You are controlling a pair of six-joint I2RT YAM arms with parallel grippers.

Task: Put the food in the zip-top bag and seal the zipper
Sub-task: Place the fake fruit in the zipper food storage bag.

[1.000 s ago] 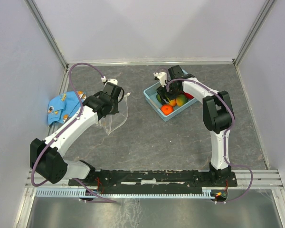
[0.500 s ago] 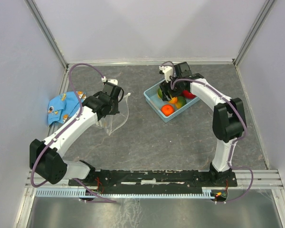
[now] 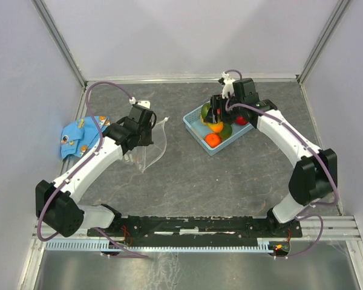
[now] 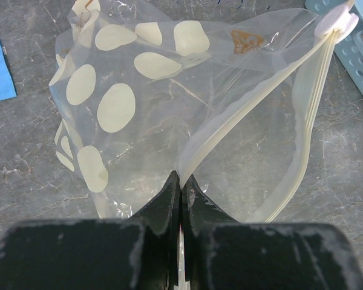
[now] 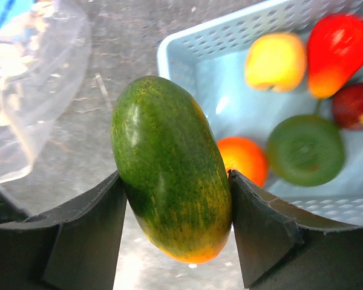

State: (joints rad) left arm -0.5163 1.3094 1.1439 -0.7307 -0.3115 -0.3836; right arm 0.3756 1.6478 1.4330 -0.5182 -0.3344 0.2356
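Zip-top bag (image 4: 169,103): on the table (image 3: 187,181), left of centre, mouth gaping, nothing inside.
Blue basket (image 5: 218,39): holds five pieces of food (image 5: 275,60), yellow, red, maroon, green and orange.
Left gripper (image 4: 180,184): clenched on one lip of the zipper (image 4: 251,106).
Right gripper (image 5: 175,181): grasping a green-yellow oval fruit (image 5: 169,163) above the basket rim, well apart from the bag.
Judgement: no piece is bagged. All loading and sealing are left.

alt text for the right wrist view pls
The right hand grips a green oval toy fruit between its two black fingers, over the edge of a light blue basket. Orange, green, yellow, red and maroon pieces lie in the basket; the clear bag sits at upper left.
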